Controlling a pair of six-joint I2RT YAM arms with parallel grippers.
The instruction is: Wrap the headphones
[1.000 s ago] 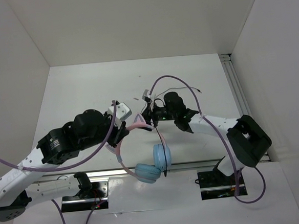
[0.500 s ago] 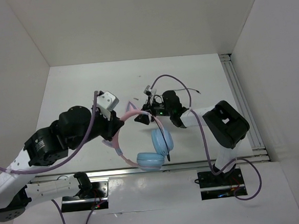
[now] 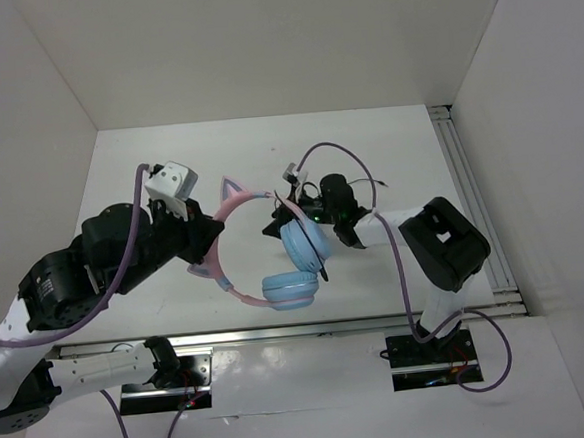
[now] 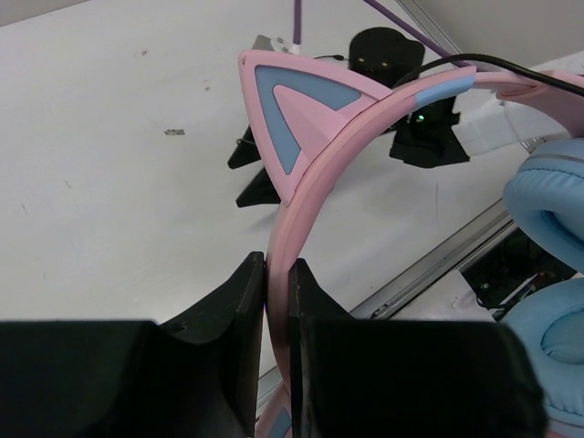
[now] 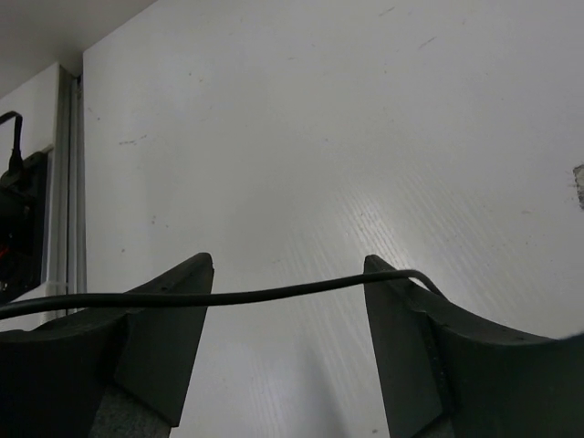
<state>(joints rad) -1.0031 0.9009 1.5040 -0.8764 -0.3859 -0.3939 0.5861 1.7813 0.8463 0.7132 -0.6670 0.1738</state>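
Above the table, left end effector pinches the headphones by the headband; right end effector stands spread, cord crossing its gap.

The headphones have a pink band, pink cat ears with blue centres, light-blue ear cups and a black cord; the desk is white.

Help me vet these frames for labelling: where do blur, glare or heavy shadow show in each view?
Top external: evenly lit, sharp, only soft shadows on the table. Left wrist: the headphones are crisp, the left end effector nearly black. Right wrist: a faint sheen on the table, the right end effector dark and soft-edged, the cord clear.
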